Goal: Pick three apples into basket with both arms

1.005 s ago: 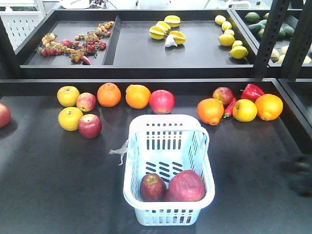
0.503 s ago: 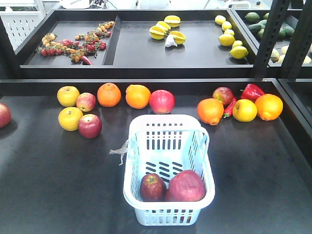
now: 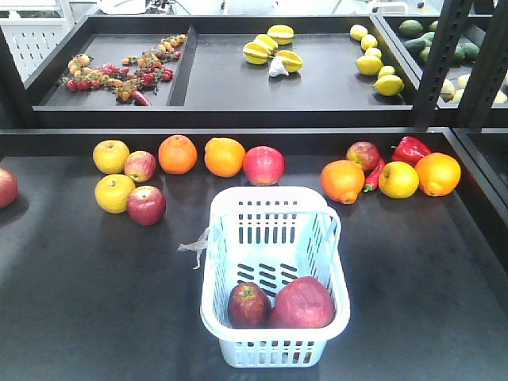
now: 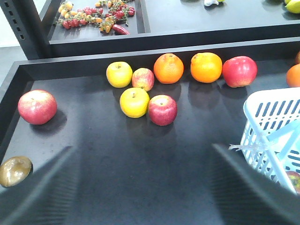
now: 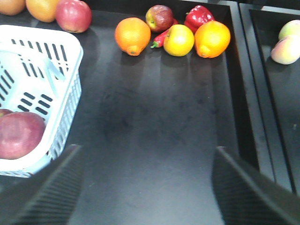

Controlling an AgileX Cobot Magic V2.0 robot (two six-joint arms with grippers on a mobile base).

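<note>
Apples [image 3: 279,304], two of them, are seen at the near end of the basket [image 3: 274,208] on the worktop [image 3: 95,278]. Both hands, left [image 4: 140,187] and right [image 5: 145,187], are spread wide and hold nothing. Farther left, a red apple [image 3: 146,205] is seen beside yellow ones.

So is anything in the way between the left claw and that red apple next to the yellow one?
Nothing visible. In the left wrist view, bare dark tabletop runs from the open left claw to the red apple. The yellow apple touches its left side; the basket stands off right.
</note>
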